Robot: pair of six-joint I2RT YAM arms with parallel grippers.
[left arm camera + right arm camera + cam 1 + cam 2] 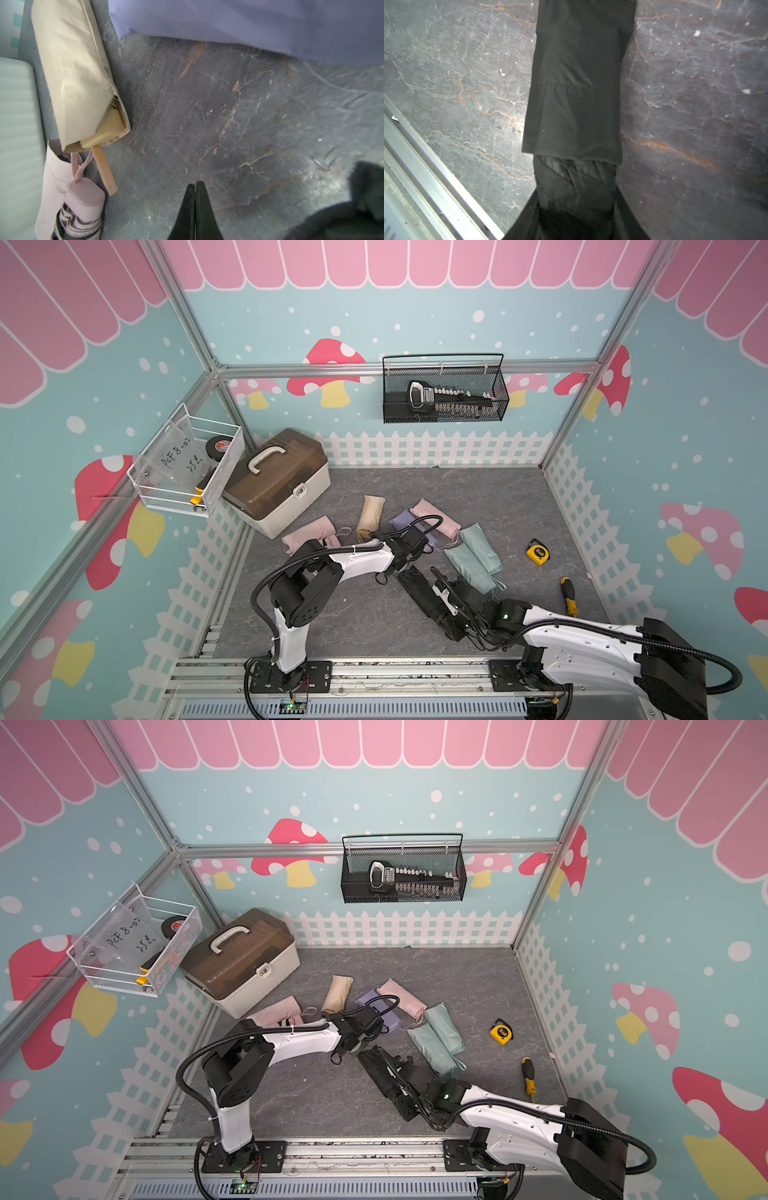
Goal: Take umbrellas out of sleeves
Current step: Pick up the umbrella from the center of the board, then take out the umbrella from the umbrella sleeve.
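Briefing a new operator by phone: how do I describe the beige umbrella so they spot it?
Find the brown-lidded storage box at the back. Beside it on the floor lies the beige umbrella, sleeved, between a pink umbrella and a lilac umbrella: the only beige among them.

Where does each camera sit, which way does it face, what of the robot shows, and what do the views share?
Top views: high above the front, looking down toward the back wall; left arm and right arm show.
Left wrist: on the left arm, looking down past the shut left gripper at the floor and beige sleeve.
Right wrist: on the right arm, looking along the black sleeve; right gripper shut on the black umbrella.
Shared: both top views also show the beige sleeve and black sleeve.
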